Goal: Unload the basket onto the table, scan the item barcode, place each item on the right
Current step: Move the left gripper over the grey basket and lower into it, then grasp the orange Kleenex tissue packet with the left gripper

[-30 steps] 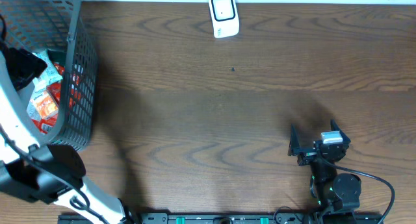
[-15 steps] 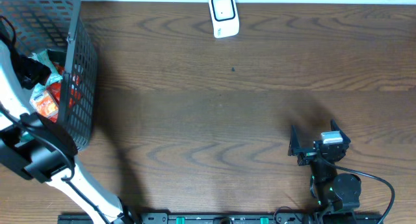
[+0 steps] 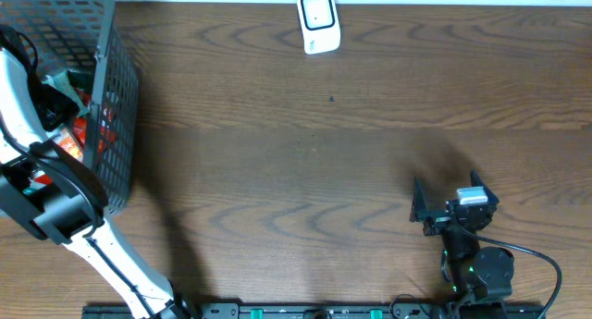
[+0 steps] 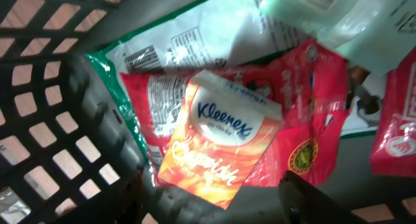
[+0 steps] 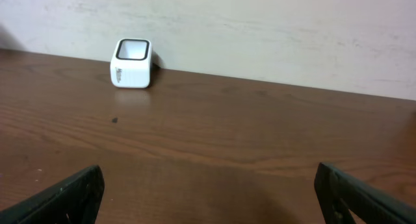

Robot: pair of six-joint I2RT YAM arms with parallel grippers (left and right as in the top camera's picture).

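at the near right of the bench [image 3: 305, 171], the right gripper [image 3: 447, 197] rests with its jaws spread wide and nothing between them. its wrist view shows bare wood ahead and the scanner beyond.

further back on the left, the left arm reaches into the mesh basket [image 3: 116, 125]. the left gripper [image 4: 214, 188] hangs over the kleenex pack [image 4: 221, 143], fingers [image 4: 302, 198] parted either side of its near end, clamping nothing. the pack lies uppermost, tilted across red sachets [image 4: 312, 133] and a green-edged pouch [image 4: 214, 23], close to the basket wall.

judgement: a soft tissue pack, light, film-wrapped and somewhat slippery. it will crush rather than break. it is best taken across its short width near the middle, with a moderate squeeze, so it neither folds nor slides out. no barcode shows on the upper face, so it is probably underneath.

at the far edge, centre, the scanner [image 3: 317, 23] stands well apart from the basket.

only the left wrist view shows the pack's label and how the fingers stand. overhead hides these behind the arm, but alone shows basket, scanner and both arms together.
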